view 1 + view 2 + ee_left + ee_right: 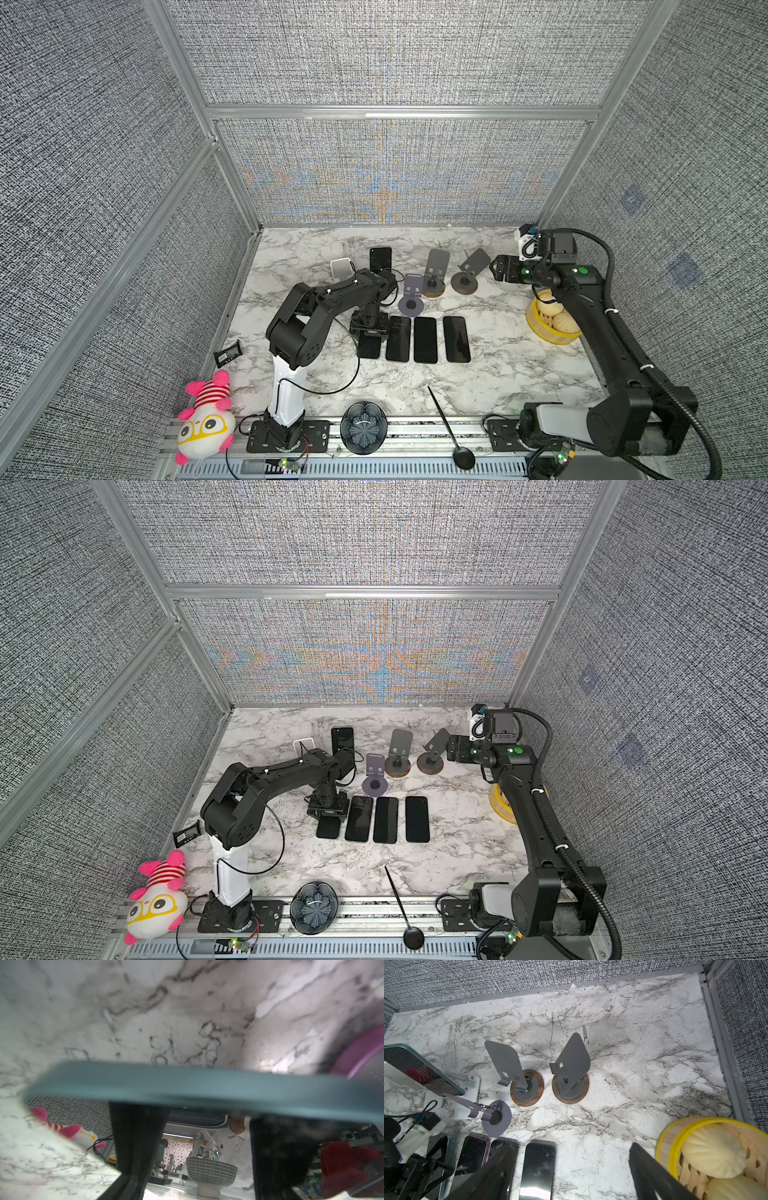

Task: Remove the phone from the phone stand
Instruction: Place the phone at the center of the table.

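My left gripper [370,336] [329,812] points down, shut on a teal-edged phone [369,350] [187,1084] at the left end of a row of phones lying flat on the marble table. I cannot tell whether this phone rests on the table. Another dark phone [380,258] [421,1068] leans on a white phone stand [467,1088] at the back. Beside it are an empty white stand [341,268], a purple stand [411,297] and two grey stands [434,272] on wooden bases, all empty. My right gripper [495,268] [571,1178] hangs open at the back right.
Three dark phones [425,340] lie side by side right of the held one. A yellow bamboo steamer with buns [555,328] stands under the right arm. A plush toy [205,415], a dark bowl [363,428] and a black spoon [451,428] lie at the front edge.
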Available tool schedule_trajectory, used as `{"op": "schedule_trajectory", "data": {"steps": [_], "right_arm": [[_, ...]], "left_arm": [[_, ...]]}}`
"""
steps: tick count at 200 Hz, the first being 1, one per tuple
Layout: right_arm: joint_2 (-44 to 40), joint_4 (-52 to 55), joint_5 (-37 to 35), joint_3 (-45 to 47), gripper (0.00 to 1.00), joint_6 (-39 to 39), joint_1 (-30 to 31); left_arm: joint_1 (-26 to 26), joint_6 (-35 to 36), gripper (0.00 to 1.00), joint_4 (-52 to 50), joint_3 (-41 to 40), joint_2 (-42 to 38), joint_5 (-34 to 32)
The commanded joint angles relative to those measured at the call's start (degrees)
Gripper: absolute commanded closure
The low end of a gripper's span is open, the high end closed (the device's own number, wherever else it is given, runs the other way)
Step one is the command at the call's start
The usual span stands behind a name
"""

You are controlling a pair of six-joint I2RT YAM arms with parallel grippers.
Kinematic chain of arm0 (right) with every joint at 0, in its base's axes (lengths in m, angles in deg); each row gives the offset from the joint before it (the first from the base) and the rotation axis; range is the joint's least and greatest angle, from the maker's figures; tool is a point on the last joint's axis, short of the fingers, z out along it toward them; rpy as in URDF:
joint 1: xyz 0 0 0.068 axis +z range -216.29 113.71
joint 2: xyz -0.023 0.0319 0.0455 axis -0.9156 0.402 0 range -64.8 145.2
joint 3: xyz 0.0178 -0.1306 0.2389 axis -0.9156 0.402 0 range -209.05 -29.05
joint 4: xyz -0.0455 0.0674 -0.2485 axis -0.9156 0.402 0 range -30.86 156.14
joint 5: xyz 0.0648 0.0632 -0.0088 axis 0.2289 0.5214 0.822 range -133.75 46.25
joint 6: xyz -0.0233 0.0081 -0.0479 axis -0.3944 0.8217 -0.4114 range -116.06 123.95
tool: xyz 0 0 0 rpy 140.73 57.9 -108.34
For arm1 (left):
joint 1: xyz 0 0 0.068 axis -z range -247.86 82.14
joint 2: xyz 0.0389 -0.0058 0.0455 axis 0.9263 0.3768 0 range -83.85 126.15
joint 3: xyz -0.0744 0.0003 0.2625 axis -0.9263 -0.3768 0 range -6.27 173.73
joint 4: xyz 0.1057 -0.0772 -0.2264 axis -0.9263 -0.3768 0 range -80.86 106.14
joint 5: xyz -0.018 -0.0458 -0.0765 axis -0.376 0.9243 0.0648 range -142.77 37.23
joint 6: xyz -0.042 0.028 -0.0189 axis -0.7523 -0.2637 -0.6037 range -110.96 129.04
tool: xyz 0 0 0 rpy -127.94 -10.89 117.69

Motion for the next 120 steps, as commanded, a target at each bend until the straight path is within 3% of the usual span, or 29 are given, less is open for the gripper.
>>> {"op": "schedule_trajectory", "data": {"steps": [1,67,120], "right_arm": [[-0.21,-0.55,-0.44,0.1,0.13,-0.42,0.02],[-0.37,-0.58,-0.45,0.19,0.13,-0.53,0.01],[-0.64,-0.48,-0.39,0.27,0.13,-0.55,0.02]], "left_arm": [[0.13,-0.23,0.26,0.68,-0.66,0.86,-2.7],[0.18,-0.33,0.16,0.68,-0.74,0.51,-2.79],[0.21,-0.67,0.16,-0.31,0.01,-1.07,-3.67]]}}
